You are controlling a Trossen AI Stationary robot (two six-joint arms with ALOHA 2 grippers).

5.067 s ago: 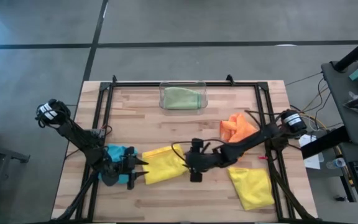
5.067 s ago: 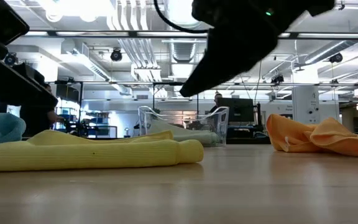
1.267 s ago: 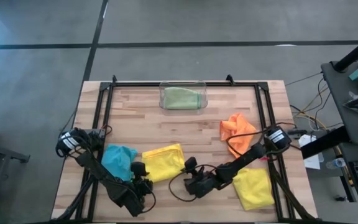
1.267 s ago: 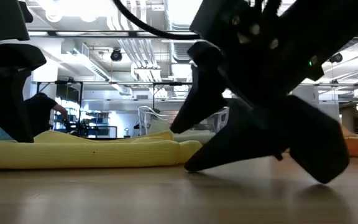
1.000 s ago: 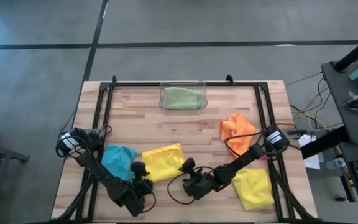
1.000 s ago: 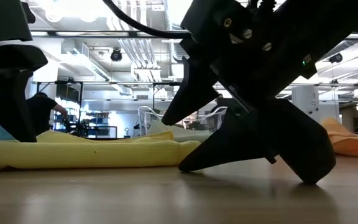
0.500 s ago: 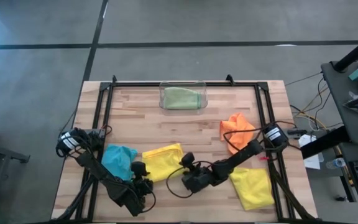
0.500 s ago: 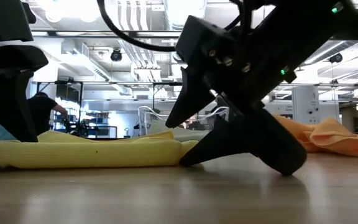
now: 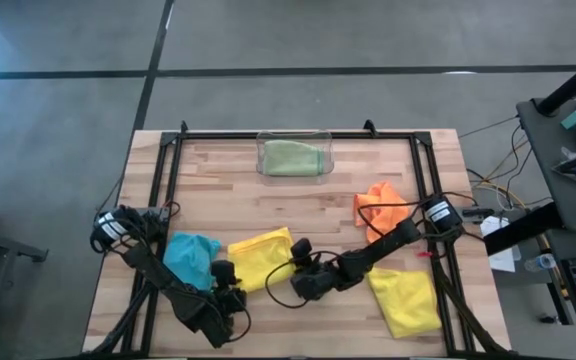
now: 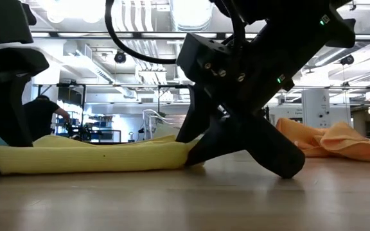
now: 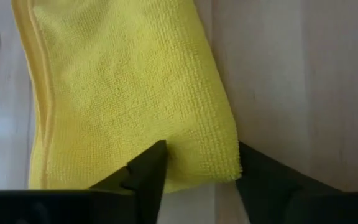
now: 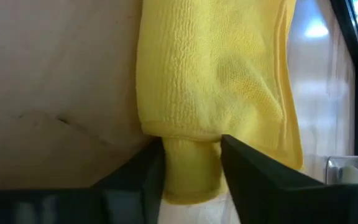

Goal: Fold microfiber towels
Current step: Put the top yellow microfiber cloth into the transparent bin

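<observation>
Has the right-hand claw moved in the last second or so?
Yes. The right gripper has slid along the table toward the folded yellow towel, away from the other yellow towel, and is now closing on its corner.

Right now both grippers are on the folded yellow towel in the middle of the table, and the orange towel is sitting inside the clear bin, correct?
Not quite. The high view shows the pale green towel in the clear bin; the orange towel lies on the table's right side. The left gripper and right gripper are indeed on the folded yellow towel.

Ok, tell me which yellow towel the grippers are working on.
The folded yellow towel at table centre; the left gripper and right gripper are closing on its corners. The other yellow towel lies untouched.
</observation>
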